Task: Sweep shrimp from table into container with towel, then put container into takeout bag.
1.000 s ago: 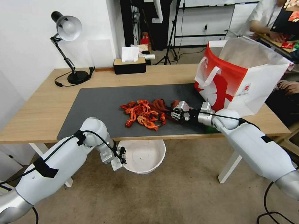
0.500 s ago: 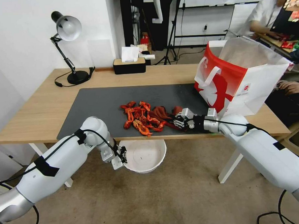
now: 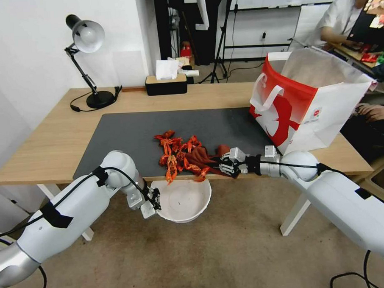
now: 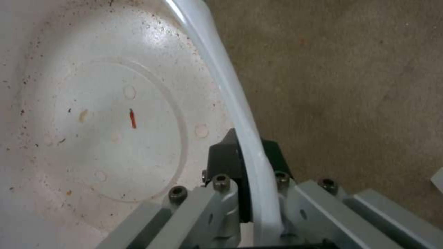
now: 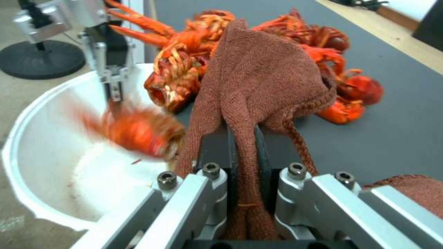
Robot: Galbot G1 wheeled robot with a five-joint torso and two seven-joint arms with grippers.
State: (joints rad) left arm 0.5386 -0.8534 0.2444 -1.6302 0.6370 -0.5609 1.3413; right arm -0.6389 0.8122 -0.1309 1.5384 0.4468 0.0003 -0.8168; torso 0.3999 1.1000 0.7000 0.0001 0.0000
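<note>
Both arms wear smooth glossy white shells that swell into rounded ball-like joints. A thin black cable runs along the outside of each, strapped down with black tape bands. Towards the wrists the white gives way to brushed silver collars and black sections. The left gripper (image 3: 154,201) and the right gripper (image 3: 224,164) are built of grey machined aluminium blocks, studded with dark hex-socket screws, and their fingers (image 5: 216,152) are flat matte black pads.
</note>
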